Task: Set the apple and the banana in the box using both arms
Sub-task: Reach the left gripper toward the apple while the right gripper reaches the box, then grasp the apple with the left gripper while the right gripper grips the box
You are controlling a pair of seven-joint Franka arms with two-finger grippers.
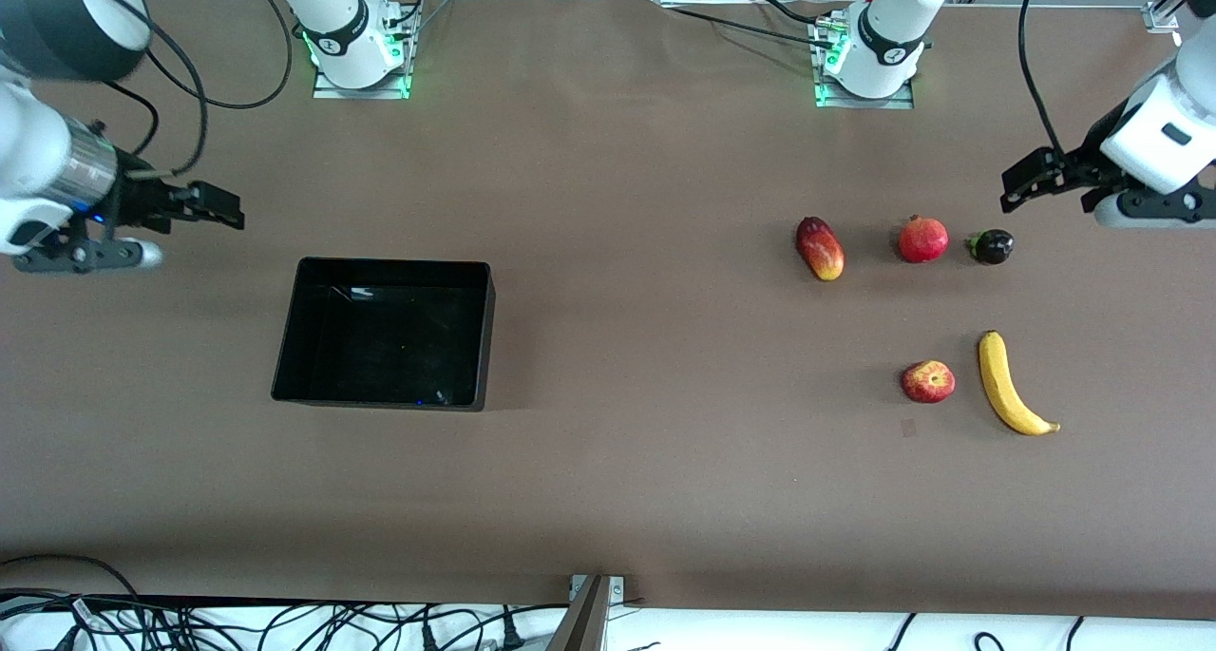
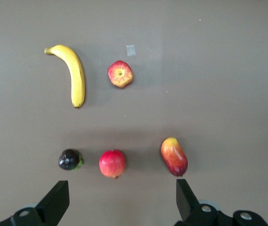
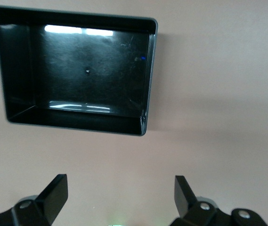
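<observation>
The apple [image 1: 928, 381] lies on the table beside the banana [image 1: 1009, 386], toward the left arm's end; both show in the left wrist view, apple [image 2: 120, 74] and banana [image 2: 74, 77]. The black box [image 1: 385, 333] stands empty toward the right arm's end and shows in the right wrist view [image 3: 77, 117]. My left gripper [image 1: 1021, 181] is open and empty, up in the air near the table's end, close to the dark fruit; it shows in its wrist view [image 2: 123, 200]. My right gripper [image 1: 220, 206] is open and empty, up over the table beside the box; it shows in its wrist view [image 3: 120, 195].
A mango [image 1: 820, 248], a pomegranate [image 1: 923, 239] and a small dark fruit [image 1: 992, 246] lie in a row farther from the front camera than the apple and banana. The arm bases [image 1: 869, 57] stand at the table's back edge.
</observation>
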